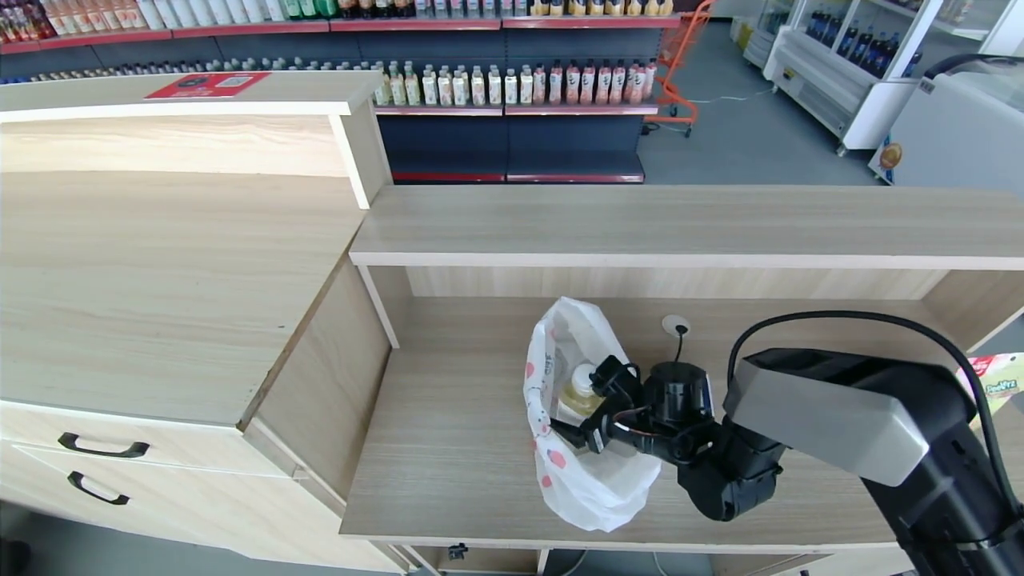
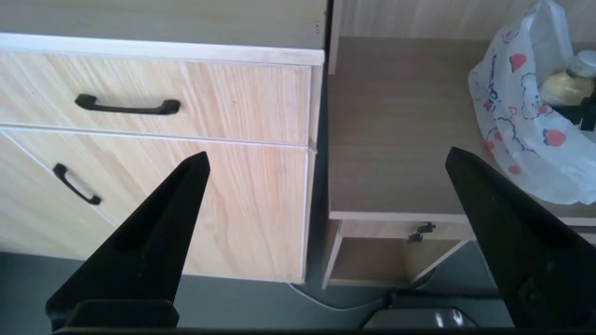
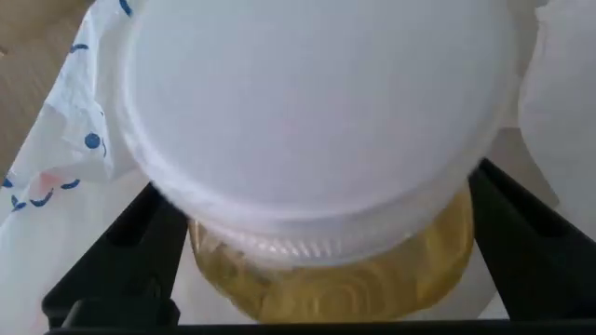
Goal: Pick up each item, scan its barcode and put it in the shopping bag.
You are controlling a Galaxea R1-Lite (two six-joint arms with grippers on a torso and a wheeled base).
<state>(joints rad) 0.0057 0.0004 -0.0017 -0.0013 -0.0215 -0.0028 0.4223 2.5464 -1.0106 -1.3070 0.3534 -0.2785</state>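
Pale wood-grain laminate covers the checkout counter (image 1: 448, 448), matte and flat, with store shelves (image 1: 520, 84) of bottles behind it. By the drawers with black bar handles (image 1: 102, 446) on the left, the left gripper (image 2: 326, 156) hangs with its tapered black fingers spread wide around nothing. On the low counter stands the shopping bag (image 1: 588, 488), thin crinkled white plastic with red prints and a sagging open mouth. Inside it is a bottle (image 1: 582, 388), clear-walled, yellowish, with a smooth white round cap. The right gripper (image 1: 590, 404) spreads open around the bottle at the bag's mouth. This item looks bagged and released. A colourful packet (image 1: 992, 384) at the right edge may be next.
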